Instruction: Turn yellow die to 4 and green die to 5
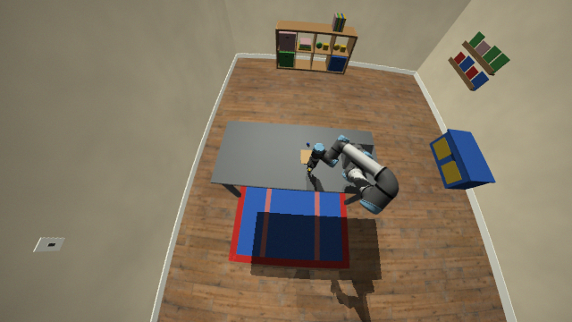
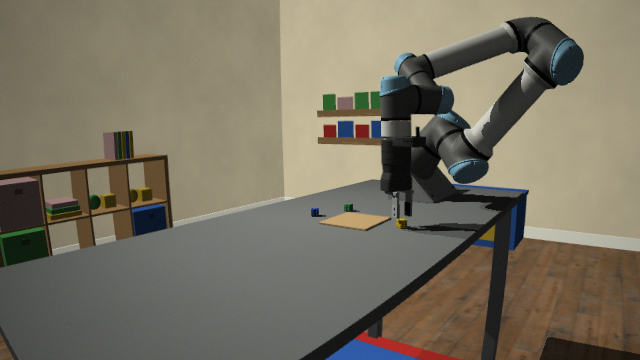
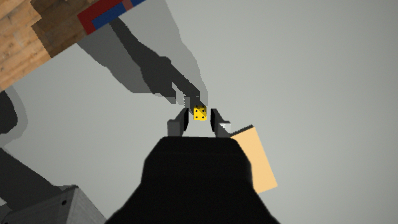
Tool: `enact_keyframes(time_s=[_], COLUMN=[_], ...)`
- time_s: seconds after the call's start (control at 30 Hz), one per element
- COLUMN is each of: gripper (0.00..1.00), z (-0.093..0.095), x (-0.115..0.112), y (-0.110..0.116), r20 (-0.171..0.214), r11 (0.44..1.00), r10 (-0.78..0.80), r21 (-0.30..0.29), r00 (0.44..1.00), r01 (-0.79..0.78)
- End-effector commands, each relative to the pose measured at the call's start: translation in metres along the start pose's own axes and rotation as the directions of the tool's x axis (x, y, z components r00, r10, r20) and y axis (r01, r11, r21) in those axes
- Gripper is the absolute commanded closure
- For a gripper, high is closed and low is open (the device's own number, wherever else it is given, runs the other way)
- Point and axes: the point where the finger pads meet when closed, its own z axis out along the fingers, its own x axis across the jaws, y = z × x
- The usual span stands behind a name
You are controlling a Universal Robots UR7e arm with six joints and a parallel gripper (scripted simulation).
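Your gripper (image 1: 309,169) (image 2: 401,212) (image 3: 199,115) points down at centre of the wrist view, its fingers parted less than half their travel, with nothing gripped. The yellow die (image 1: 309,170) (image 2: 401,224) (image 3: 200,113) shows in the gap between the fingertips, with a strip of grey visible on either side of it, so you have no contact there in that view. In the exterior view the die sits right of centre, just below the tips, on the counter (image 1: 259,152) (image 2: 200,280) (image 3: 320,75) and just off the near right corner of the mat (image 1: 306,156) (image 2: 355,221) (image 3: 256,160). Its upper face appears to carry four pips, though shadow crosses part of it; confirm this before turning it.

The mat lies flat, with no die on it. Beyond its far edge in the exterior view stands the green die (image 2: 348,207); its top number is too small for you to read. The blue die (image 1: 307,144) (image 2: 314,212) rests off the mat's left corner there, and is to be left showing its present face.

Assessment: neither placement is done. You appear to be lining up a grasp on the yellow die; lowering squarely comes next, as an off-centre close could tip it. The green die's turn and transfer remain.
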Motion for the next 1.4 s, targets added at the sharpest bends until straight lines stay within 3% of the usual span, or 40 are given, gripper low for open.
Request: enact_keyframes(time_s=[0.0,0.63,1.37], gripper=[0.30,0.30,0.30], z=[0.002,0.024,0.025], x=[0.000,0.000,0.000], y=[0.000,0.000,0.000], r20=[-0.001,-0.001,-0.001], r11=[1.000,1.000,1.000], r10=[0.000,0.000,0.000], r21=[0.000,0.000,0.000], r00=[1.000,1.000,1.000], r01=[0.000,0.000,0.000])
